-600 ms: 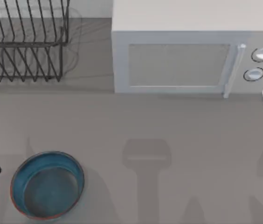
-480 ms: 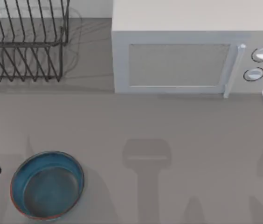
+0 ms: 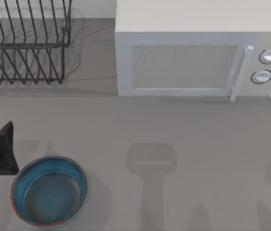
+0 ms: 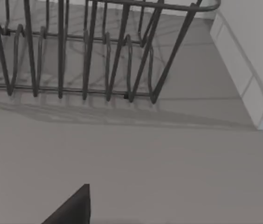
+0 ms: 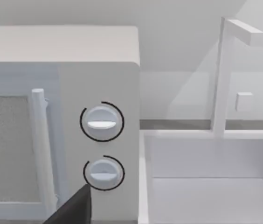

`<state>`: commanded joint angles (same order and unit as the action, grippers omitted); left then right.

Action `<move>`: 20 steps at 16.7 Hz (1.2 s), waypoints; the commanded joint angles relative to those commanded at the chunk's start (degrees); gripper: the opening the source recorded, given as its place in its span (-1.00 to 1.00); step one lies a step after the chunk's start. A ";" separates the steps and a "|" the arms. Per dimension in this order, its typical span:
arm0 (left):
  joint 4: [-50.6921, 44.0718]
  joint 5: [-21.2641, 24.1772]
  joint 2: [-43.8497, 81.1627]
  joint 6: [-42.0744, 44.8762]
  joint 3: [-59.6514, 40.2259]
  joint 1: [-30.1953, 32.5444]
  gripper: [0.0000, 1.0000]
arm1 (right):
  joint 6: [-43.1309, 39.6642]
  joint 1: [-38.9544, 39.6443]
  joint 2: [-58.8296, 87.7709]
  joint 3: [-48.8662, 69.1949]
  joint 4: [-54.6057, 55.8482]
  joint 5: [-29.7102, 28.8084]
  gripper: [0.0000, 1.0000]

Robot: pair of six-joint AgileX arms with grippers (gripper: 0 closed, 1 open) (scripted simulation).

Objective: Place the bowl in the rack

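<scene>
— Seen from the top cam, where's the round blue-teal bowl (image 3: 49, 197) w/ reddish-brown rim?
— Table's front left, just right of the left gripper (image 3: 0, 154); can't tell its finger state.
— Left wrist cam?
— Black wire rack (image 4: 89, 51) stands beyond on the grey table (image 4: 169, 168).

No text, label, brand, number or sign can be read anywhere. The microwave (image 3: 193, 53) has a plain door and top, and its two dials (image 5: 101, 122) bear only a blank bar each, with a black arc line around each.
</scene>
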<state>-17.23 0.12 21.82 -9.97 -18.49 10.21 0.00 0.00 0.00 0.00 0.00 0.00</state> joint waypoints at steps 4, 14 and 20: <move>-15.11 -0.16 22.26 -8.24 -15.31 8.53 1.00 | 0.00 0.00 0.00 0.00 0.00 0.00 1.00; -46.43 -0.16 65.69 -25.73 -47.67 26.63 1.00 | 0.00 0.00 0.00 0.00 0.00 0.00 1.00; -50.70 -0.11 71.65 -28.36 -52.92 29.32 1.00 | 0.00 0.00 0.00 0.00 0.00 0.00 1.00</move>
<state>-67.93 0.02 93.47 -38.33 -71.41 39.53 0.00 0.00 0.00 0.00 0.00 0.00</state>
